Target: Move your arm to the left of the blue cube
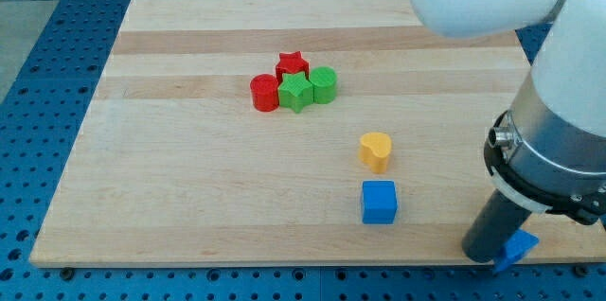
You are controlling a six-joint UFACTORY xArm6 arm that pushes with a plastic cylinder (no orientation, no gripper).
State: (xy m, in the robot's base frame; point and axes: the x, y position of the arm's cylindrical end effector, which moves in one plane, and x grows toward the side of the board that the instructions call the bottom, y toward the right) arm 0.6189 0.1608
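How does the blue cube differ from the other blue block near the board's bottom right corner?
The blue cube shows whole and stands free on the board; the other blue block is partly hidden behind my rod, but its triangular shape can be made out. My tip sits right beside that block, while the cube lies apart, to the tip's left in the view. Both are blue.

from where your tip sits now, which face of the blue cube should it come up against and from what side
No gripping here, only pushing. The blue cube sits square with flat sides. My tip is at its lower right, beside a small blue block. I'd probably circle along the view's bottom and meet the middle of its left face, which looks unobstructed.
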